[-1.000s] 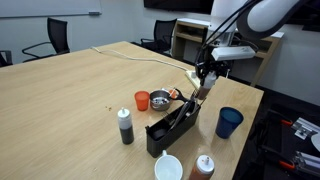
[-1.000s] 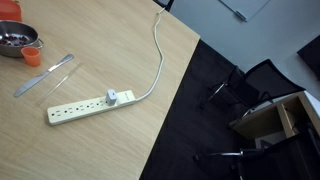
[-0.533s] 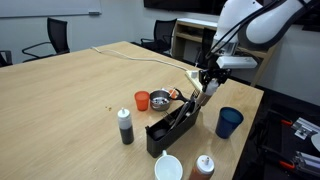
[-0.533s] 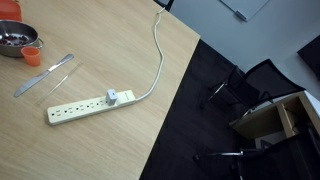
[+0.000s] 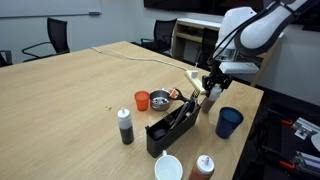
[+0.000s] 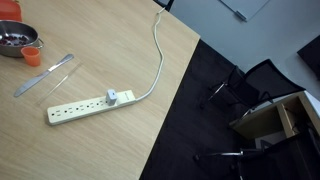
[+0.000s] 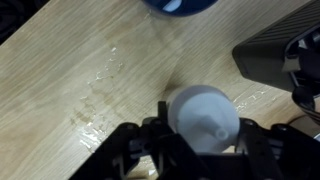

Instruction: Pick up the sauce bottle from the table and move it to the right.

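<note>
Tool: the black two-fingered tool (image 5: 209, 87) is clamped on the bottle. In the wrist view its fingers (image 7: 132, 150) press in from either side, just under the cap.
Bottle: the small squeeze sauce bottle with a white cap (image 7: 205, 122) hangs upright in the grip, between the black plastic caddy (image 5: 172, 128) and the blue plastic cup (image 5: 229, 122). It looks just clear of the light-wood worktop (image 5: 70, 95).
Step in hand: lowering the bottle toward the worktop.
Doing it well: keep the squeeze steady and the bottle upright. Stay clear of the cup's rim, pick bare wood, lower straight down, and only then let go.
Change: a second ago tool and bottle stood by the caddy's far end. They now sit nearer the blue cup. Everything else is unmoved.
</note>
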Available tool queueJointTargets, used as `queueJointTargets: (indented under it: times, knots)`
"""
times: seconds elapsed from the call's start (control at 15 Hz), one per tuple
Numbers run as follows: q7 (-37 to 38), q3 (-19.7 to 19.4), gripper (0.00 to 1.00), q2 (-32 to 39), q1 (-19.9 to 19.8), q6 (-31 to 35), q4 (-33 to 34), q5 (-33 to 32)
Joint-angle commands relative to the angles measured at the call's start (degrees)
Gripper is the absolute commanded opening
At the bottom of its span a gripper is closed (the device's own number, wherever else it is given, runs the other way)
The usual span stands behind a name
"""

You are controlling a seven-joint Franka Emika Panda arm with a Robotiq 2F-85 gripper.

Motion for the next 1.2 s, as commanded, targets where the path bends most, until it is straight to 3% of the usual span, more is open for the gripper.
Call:
queueJointTargets:
  times: [0.0, 0.07, 0.13, 0.2, 0.33, 0.53, 0.67, 0.73, 0.8, 1.0, 1.13]
  knots:
    - [-1.8, -0.4, 0.27, 0.5, -0.7, -3.2, 0.7, 2.4]
    - [-1.8, -0.6, 0.27, 0.7, -0.7, -3.7, 0.8, 2.8]
    - [-1.6, -0.7, 0.39, 0.8, -0.8, -4.1, 0.9, 3.1]
    - [-1.5, -0.9, 0.77, 0.8, -0.8, -4.2, 1.0, 3.4]
    - [-1.5, -0.8, 0.79, 0.7, -0.7, -3.8, 0.9, 4.4]
    - [-0.4, -1.2, 0.98, 0.0, -0.1, -2.0, 0.8, 2.4]
    - [1.4, -1.7, 1.00, -1.4, 0.5, -2.1, 0.9, -1.2]
    - [0.3, -1.1, 0.95, 0.1, 0.0, -2.0, 1.2, 1.2]
    - [0.7, -1.1, 1.00, -0.3, 0.0, -2.0, 1.3, 0.2]
    - [0.9, -1.0, 1.00, -0.7, 0.0, -2.0, 1.3, -0.4]
    - [4.0, -1.2, 1.00, -3.3, 1.3, -4.1, 0.8, -5.2]
